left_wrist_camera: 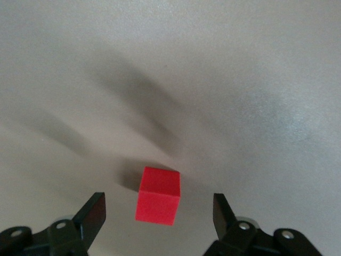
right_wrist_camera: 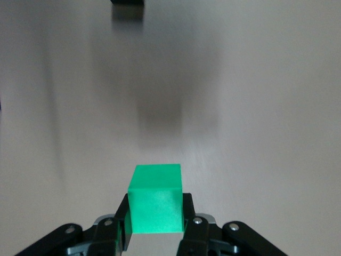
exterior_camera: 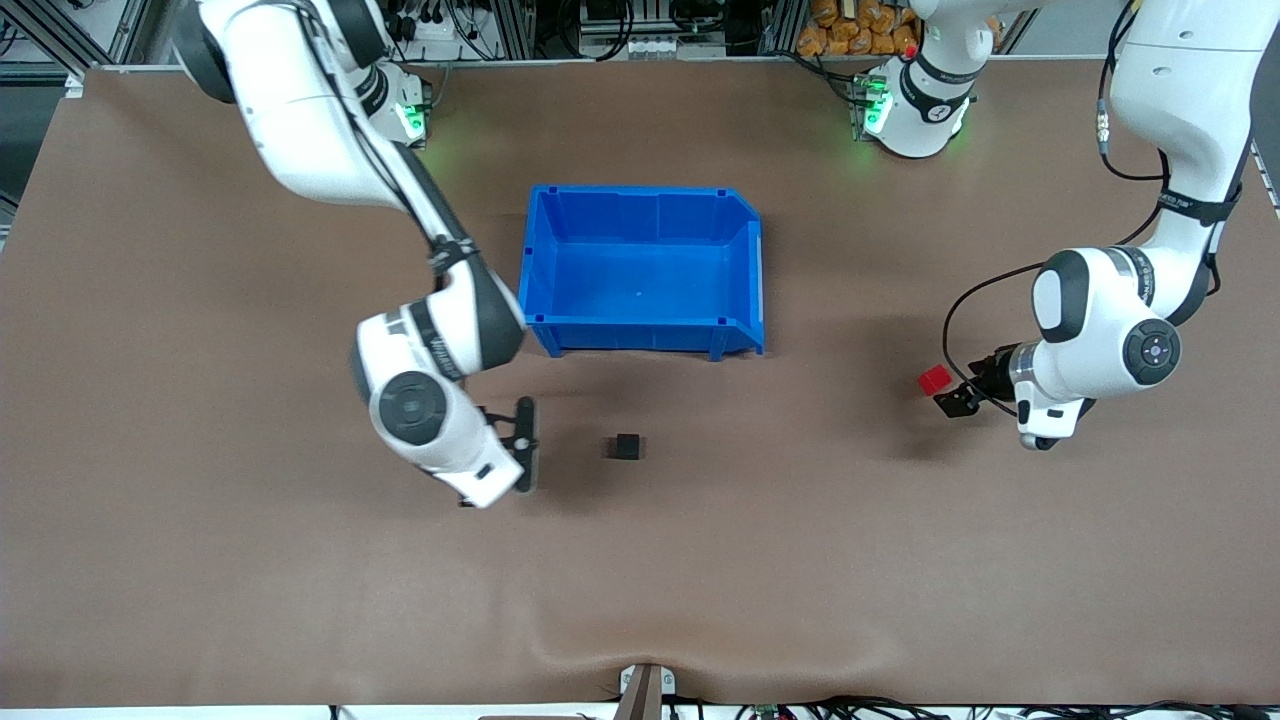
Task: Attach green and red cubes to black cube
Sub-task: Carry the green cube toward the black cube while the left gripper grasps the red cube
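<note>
Item one: my right gripper (right_wrist_camera: 155,226) was clamped on the green cube (right_wrist_camera: 155,198), held above the table (exterior_camera: 200,560) beside the black cube (exterior_camera: 627,446). Item two: my left gripper (left_wrist_camera: 160,213) stood wide, straddling the red cube (left_wrist_camera: 157,196) untouched, toward the left arm's end.

The red cube (left_wrist_camera: 157,196), lying between the spread fingers (left_wrist_camera: 95,213) of the left gripper (left_wrist_camera: 160,213), looks matt and slightly grainy, like foam or soft plastic. The green cube (right_wrist_camera: 155,198), pinched between the fingers (right_wrist_camera: 187,213) of the right gripper (right_wrist_camera: 155,218), has the same dull, faintly speckled finish. Both sets of fingers are matt black plastic with small shiny metal screws. The black cube (exterior_camera: 627,446) is flat matt. The bin (exterior_camera: 545,262) is smooth, glossy blue plastic. The table (exterior_camera: 800,560) wears a brown matt covering, faintly wrinkled like cloth. The arms' shells are glossy white plastic.
</note>
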`<state>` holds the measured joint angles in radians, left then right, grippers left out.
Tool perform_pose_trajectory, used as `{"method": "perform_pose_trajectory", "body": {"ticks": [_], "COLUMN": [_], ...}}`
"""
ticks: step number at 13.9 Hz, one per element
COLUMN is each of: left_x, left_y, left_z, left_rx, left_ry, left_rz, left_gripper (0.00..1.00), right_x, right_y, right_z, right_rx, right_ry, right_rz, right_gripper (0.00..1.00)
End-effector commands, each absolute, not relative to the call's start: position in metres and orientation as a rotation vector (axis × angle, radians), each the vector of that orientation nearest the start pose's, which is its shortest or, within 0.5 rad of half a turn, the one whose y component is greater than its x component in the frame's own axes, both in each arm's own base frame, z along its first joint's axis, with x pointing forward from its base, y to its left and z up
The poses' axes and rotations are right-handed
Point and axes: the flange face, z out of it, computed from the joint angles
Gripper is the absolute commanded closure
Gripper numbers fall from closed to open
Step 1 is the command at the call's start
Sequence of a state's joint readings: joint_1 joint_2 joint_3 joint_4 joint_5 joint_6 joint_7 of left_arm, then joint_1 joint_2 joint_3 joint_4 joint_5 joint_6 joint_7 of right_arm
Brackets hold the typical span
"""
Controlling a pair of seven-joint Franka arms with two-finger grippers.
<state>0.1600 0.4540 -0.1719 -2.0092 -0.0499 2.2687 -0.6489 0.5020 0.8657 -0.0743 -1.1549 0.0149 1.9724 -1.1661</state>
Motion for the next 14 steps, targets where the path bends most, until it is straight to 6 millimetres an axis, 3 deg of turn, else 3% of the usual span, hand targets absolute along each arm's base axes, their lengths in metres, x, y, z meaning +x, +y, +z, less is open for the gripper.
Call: {"method": "perform_pose_trajectory", "body": {"ticks": [1, 5, 10, 14], "left_x": [0.585, 0.584, 0.584, 0.583], "left_y": [-0.007, -0.011, -0.012, -0.019], "left_z": [0.21, 0.199, 0.196, 0.182], "left_rx": [-2.986, -2.985, -2.986, -2.991], "left_ry": [-1.037, -0.987, -0.984, -0.971], "left_rz": [0.323, 0.332, 0.332, 0.341], "left_gripper": [0.16, 0.28, 0.34, 0.38], "right_x": [0.672, 0.659, 0.652, 0.647], "right_y": [0.369, 0.387, 0.421, 0.44], "right_z": [0.262, 0.241, 0.226, 0.21], "right_rx": [2.154, 2.229, 2.198, 2.166], "right_ry": [2.215, 2.133, 2.141, 2.167], "right_rz": [-0.1, -0.135, -0.085, -0.045], "right_gripper": [1.0, 1.0, 1.0, 1.0]}}
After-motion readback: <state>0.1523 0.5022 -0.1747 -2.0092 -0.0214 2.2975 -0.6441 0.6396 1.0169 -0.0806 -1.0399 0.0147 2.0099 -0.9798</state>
